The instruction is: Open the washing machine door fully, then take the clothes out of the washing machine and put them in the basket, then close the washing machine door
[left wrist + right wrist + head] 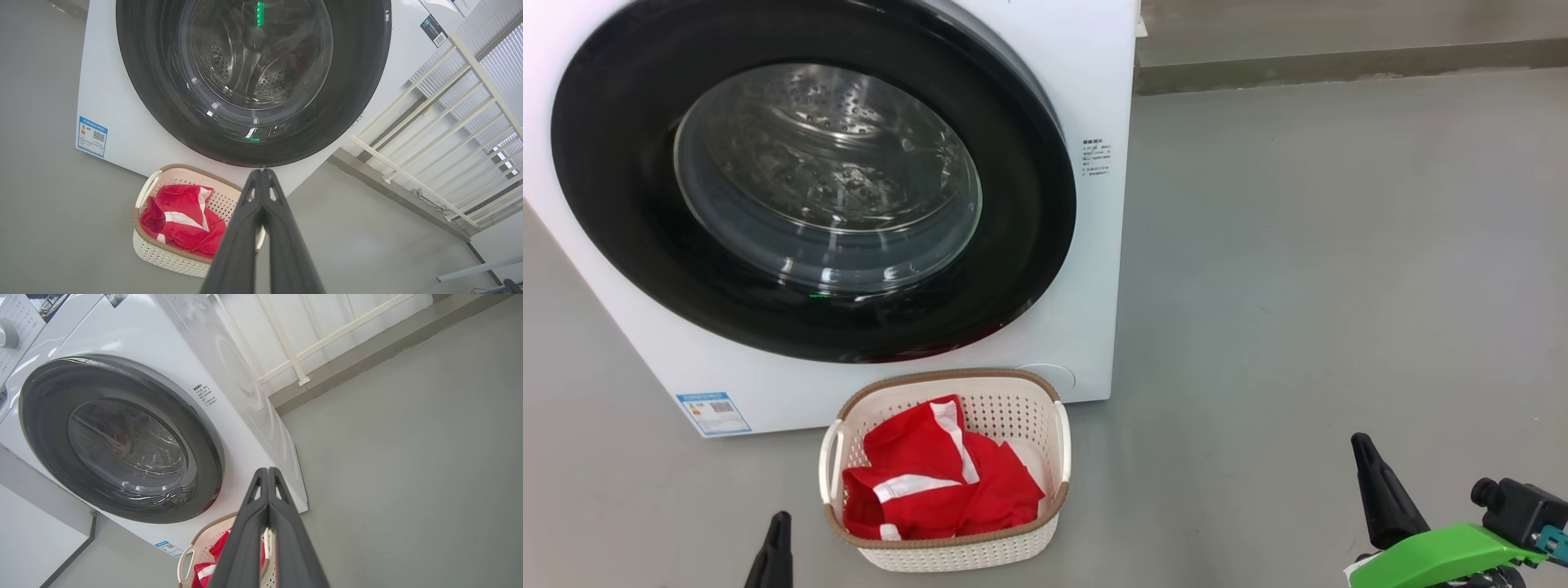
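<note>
The white washing machine (1086,73) stands ahead with its round black-rimmed door (621,212) shut flat against the front; the steel drum shows through the glass. The red clothes (931,482) with white stripes lie in the cream basket (956,559) on the floor just before the machine. My left gripper (778,523) pokes up at the bottom, left of the basket, fingers pressed together and empty (261,173). My right gripper (1362,445) hangs shut and empty at the lower right, well clear of the basket (267,470).
Grey floor (1298,286) spreads to the right of the machine up to a low grey kerb (1339,65). A white railing (429,122) runs along the wall beside the machine. A blue label (712,412) sits low on the machine's front.
</note>
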`<state>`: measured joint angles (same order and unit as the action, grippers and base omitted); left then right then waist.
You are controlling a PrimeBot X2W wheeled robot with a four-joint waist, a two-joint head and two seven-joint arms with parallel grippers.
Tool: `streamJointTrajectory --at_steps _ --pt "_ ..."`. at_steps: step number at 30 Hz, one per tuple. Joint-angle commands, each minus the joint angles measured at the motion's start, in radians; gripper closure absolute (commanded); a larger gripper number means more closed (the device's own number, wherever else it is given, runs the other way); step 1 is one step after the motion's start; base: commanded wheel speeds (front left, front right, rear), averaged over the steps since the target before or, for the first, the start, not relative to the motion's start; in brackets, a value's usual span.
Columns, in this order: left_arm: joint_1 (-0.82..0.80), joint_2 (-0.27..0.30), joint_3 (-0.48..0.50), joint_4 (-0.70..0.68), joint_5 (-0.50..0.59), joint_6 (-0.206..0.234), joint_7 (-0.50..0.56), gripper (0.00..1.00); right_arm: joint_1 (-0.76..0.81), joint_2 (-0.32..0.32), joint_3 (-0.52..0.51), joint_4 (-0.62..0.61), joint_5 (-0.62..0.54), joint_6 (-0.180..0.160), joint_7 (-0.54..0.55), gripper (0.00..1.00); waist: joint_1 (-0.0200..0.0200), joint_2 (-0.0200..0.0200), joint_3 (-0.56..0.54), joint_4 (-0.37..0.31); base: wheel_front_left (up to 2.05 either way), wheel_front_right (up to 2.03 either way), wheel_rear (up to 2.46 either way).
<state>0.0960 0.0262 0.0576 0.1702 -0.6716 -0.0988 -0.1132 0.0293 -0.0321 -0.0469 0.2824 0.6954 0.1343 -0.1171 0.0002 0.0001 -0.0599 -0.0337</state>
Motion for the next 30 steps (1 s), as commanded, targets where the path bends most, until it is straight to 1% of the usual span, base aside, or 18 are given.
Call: streamJointTrajectory --at_steps 1,30 --pt "-0.047 0.014 0.018 -0.016 -0.041 -0.010 0.009 1.00 -0.055 -0.011 0.003 -0.029 0.036 -0.001 0.008 1.00 -0.0001 -0.0001 0.002 0.001 0.00 0.00 0.00" --pt "-0.105 0.018 0.032 0.018 -0.372 -0.018 0.090 1.00 -0.085 -0.014 -0.023 -0.032 0.361 -0.002 0.090 1.00 -0.0001 -0.0001 0.024 0.013 0.00 0.00 0.00"
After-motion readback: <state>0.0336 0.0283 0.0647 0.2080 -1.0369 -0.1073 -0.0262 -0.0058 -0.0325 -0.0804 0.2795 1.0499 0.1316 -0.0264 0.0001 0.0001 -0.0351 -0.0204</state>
